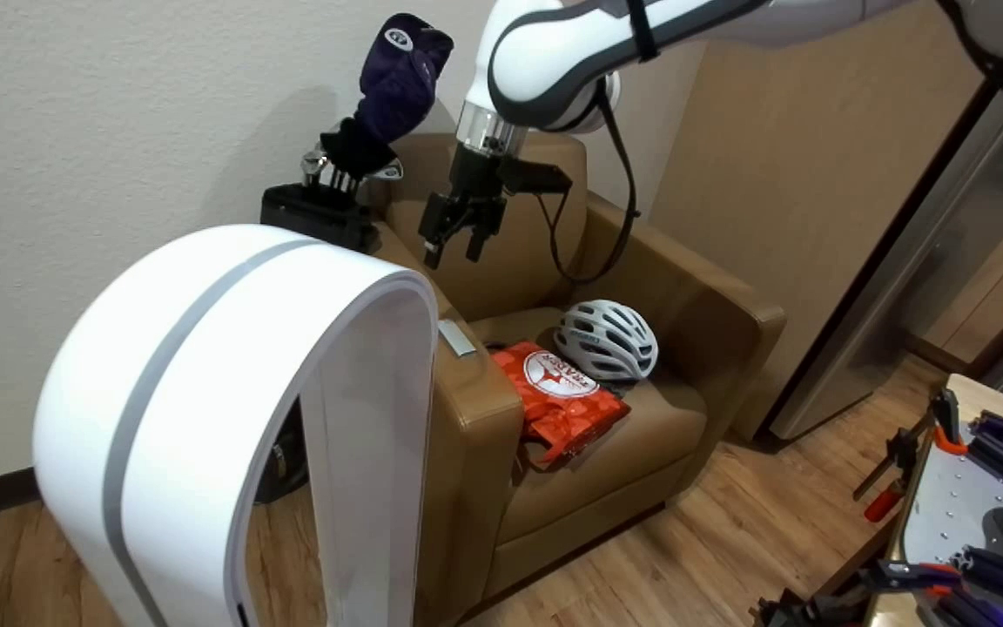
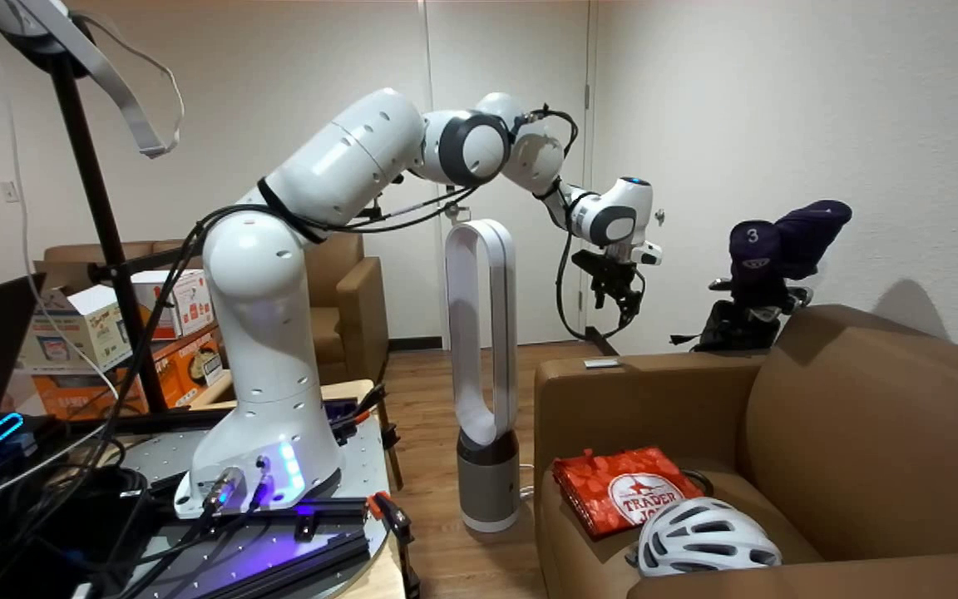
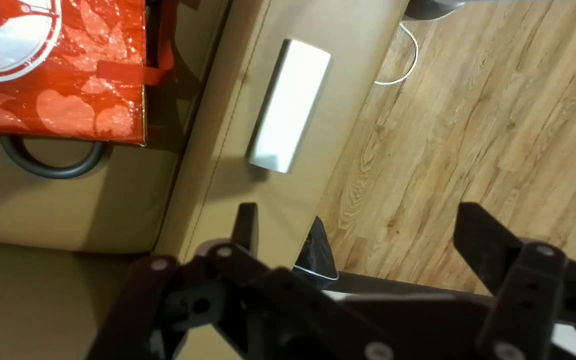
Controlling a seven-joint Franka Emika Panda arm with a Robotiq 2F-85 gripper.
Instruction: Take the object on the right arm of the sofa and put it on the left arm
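Observation:
The object, a small flat whitish rectangle point(image 1: 456, 338), lies on the top of one padded arm of the brown sofa point(image 1: 680, 270). It also shows on that arm in an exterior view point(image 2: 602, 363) and, large, in the wrist view point(image 3: 290, 107). My gripper point(image 1: 454, 252) hangs pointing down above that arm, apart from the object and further toward the sofa's back. In the wrist view the gripper's fingers point(image 3: 358, 212) are wide apart with nothing between them. One finger is over the sofa arm, the other over the floor.
An orange-red packet point(image 1: 554, 392) and a white-and-black helmet point(image 1: 608, 340) lie on the seat. A tall white fan point(image 2: 487, 333) stands beside the arm bearing the object. A golf bag with dark covers point(image 2: 737, 324) stands behind that arm, near the wall.

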